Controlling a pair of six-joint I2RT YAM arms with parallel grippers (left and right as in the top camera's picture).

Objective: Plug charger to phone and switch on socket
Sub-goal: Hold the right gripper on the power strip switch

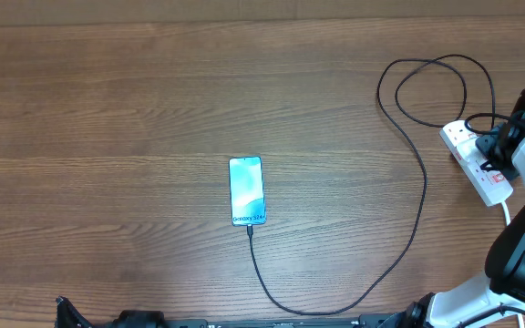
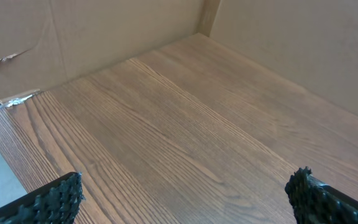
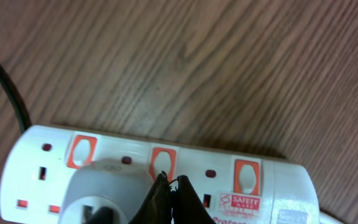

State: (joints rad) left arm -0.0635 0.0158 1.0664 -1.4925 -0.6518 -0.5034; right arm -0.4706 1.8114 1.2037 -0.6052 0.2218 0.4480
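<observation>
While the right tool (image 3: 169, 182), closed, empty, points down at the socket (image 3: 272, 180), left tool (image 2: 185, 186) gaping, empty.

The worktop (image 1: 108, 137) is brown wood-grain, smooth and matt with a faint sheen. At centre frame, the phone (image 1: 246, 189) has a glossy, glass-like pale blue screen and black edges. The charger (image 1: 419, 210) looks like thin, matt black rubber or plastic. The socket (image 3: 284, 180) is smooth, slightly glossy white plastic with orange-red switches (image 3: 82, 151) and a printed sticker (image 3: 246, 202). The right end effector (image 3: 171, 198) is matt black. The left end effector (image 2: 185, 196) has black fingertips (image 2: 58, 199) with a rough, knobbly surface. Across the top of that frame are matt brown cardboard walls (image 2: 104, 37).
</observation>
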